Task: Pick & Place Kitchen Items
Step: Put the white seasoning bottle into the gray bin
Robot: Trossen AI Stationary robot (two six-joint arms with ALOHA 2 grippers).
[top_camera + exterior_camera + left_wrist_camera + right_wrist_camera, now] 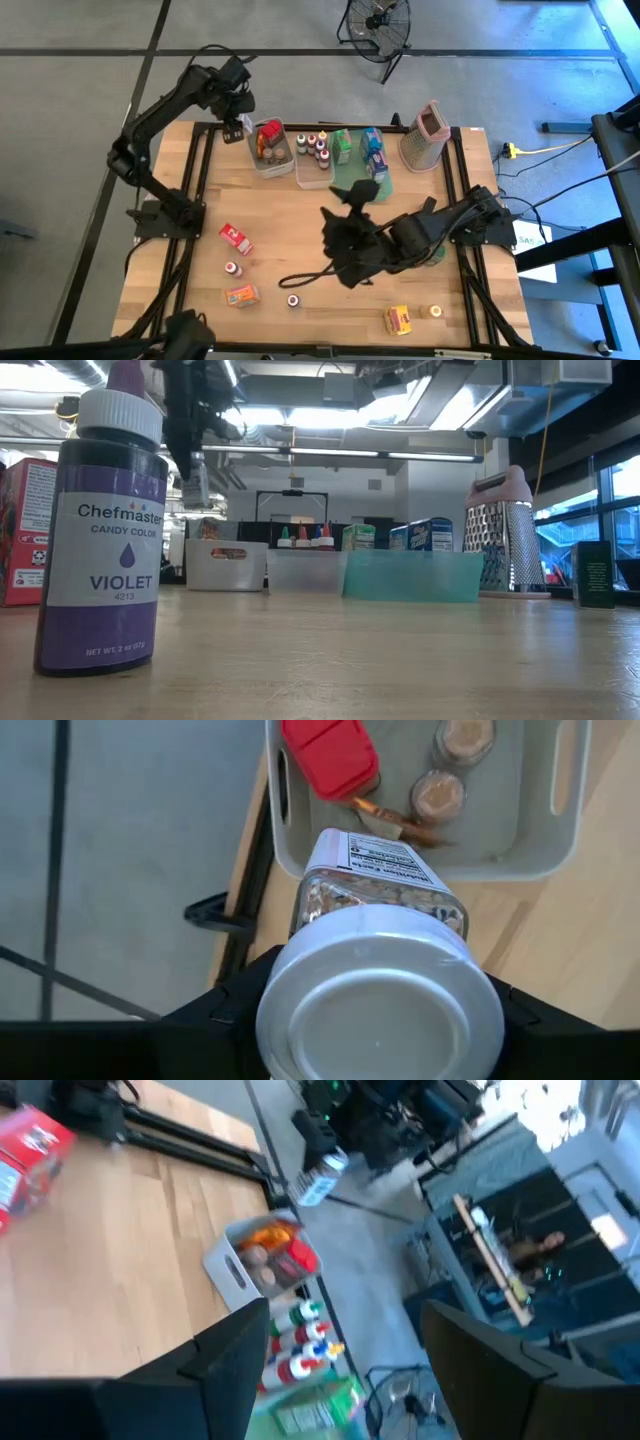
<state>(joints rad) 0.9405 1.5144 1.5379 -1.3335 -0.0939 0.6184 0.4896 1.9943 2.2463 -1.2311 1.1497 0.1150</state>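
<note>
While the left gripper [236,124] hangs above the table's back left corner, just beside the clear bin [268,165], its jaws are clamped on a clear spice jar [372,935] with a white lid; the jar's label text is too small to read. That bin holds a red-capped container [330,757] and two small brown-topped jars [439,794]. Next bin over has small dropper bottles with coloured caps [312,147], then a green tray [378,184] with green and blue cartons [373,150]. Metal box grater with pink top [428,135] stands at the back right. Right gripper [345,1355] hovers mid-table, fingers spread apart, holding nothing. Low view: purple bottle [103,525] up close, label reads "Chefmaster CANDY COLOR VIOLET". Loose on the front of the table: red box [235,238], small bottle [233,269], orange packet [241,295], dark-capped bottle [293,300], yellow box [399,319], small jar [434,311]
</note>
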